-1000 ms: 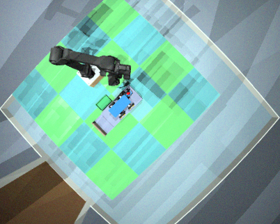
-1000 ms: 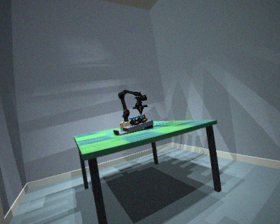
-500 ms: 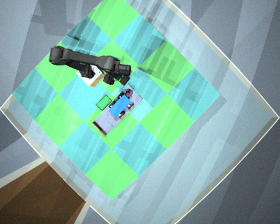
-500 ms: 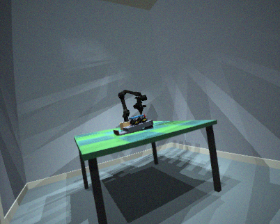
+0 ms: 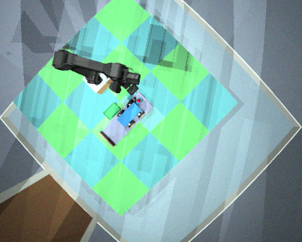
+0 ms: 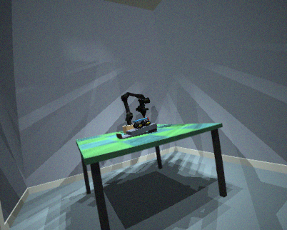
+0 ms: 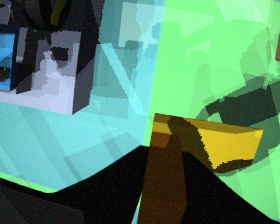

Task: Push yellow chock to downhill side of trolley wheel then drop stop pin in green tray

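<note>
My gripper [image 5: 133,90] [image 6: 145,116] [image 7: 163,157] is shut on the orange handle of the yellow chock [image 7: 232,145]. It holds the chock above the table, beside the ramp's uphill end. The chock cannot be made out in the top and exterior views. The trolley [image 5: 128,115] [image 6: 140,120] [image 7: 6,62], blue on top with black wheels, stands on the grey ramp [image 5: 114,132] [image 6: 143,130] [image 7: 59,95]. The red-headed stop pin [image 5: 138,101] [image 6: 148,118] stands at its uphill end. The green tray [image 5: 112,111] lies beside the ramp, on the arm's side. No chock shows at the wheels.
A white and tan block [image 5: 99,86] is near the arm's base; its tan side shows in the exterior view [image 6: 127,128]. A dark end strip [image 5: 108,138] crosses the ramp's low end. The checkered table [image 5: 121,188] [image 6: 101,148] lies beneath everything.
</note>
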### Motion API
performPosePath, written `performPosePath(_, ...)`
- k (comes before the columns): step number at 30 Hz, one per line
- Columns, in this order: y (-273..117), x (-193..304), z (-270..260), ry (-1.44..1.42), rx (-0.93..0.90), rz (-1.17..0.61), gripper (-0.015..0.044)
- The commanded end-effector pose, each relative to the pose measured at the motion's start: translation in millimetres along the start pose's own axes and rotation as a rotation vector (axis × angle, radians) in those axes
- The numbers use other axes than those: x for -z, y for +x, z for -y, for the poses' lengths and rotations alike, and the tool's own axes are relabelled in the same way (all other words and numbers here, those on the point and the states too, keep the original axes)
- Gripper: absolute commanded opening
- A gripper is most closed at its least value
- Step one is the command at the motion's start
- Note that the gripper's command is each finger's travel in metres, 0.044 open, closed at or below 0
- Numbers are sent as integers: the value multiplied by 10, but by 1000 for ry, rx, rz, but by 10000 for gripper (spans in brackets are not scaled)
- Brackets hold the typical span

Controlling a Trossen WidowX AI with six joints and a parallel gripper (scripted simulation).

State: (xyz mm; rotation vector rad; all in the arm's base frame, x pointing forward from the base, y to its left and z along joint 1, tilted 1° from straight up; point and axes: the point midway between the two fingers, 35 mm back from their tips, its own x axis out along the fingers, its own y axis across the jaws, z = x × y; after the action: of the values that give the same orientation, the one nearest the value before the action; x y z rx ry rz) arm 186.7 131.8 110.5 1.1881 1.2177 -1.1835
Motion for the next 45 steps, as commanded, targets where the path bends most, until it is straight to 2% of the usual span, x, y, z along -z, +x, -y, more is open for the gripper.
performPosePath(1, 11, -136, -24, 7, 2, 1, 0)
performPosePath(45, 86, -1592, -383, 9, -1, 13, 0)
